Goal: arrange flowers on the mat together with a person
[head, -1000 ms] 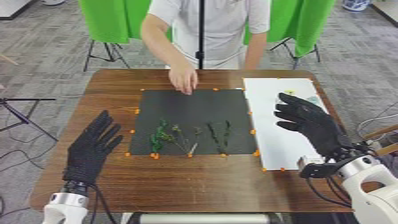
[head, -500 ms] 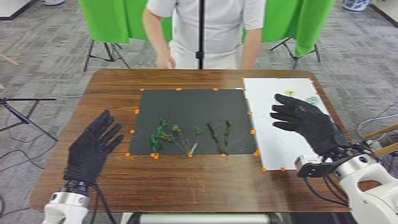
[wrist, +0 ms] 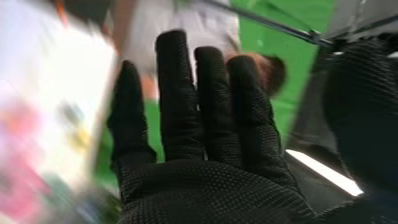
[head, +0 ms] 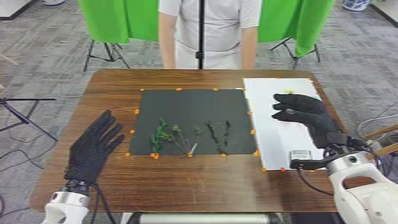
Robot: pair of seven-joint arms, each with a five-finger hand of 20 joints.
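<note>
The dark mat (head: pixel 191 105) holds green stems (head: pixel 158 137) at its lower left, thin brownish sprigs (head: pixel 184 142) beside them and darker stems (head: pixel 219 136) to their right. My left hand (head: pixel 87 152), open with straight fingers, is left of the mat over the bare wood. Over the white sheet right of the mat is my right hand (head: pixel 311 116), its fingers relaxed and nothing held. In the right wrist view, my right hand (wrist: pixel 195 190) has its fingers extended. Blurred pink and yellow shapes (wrist: pixel 22 150) lie on the white sheet there.
The white sheet (head: pixel 275 142) lies along the table's right side, with a small yellow-green thing (head: pixel 290 92) near its top. Orange markers edge the mat. A thin dark pole (head: pixel 201 45) stands beyond the table (head: pixel 187 185).
The person's hand has withdrawn from above the mat's top edge. My right hand has turned slightly, and its forearm has shifted a little to the left. The left hand and the stems are unchanged.
</note>
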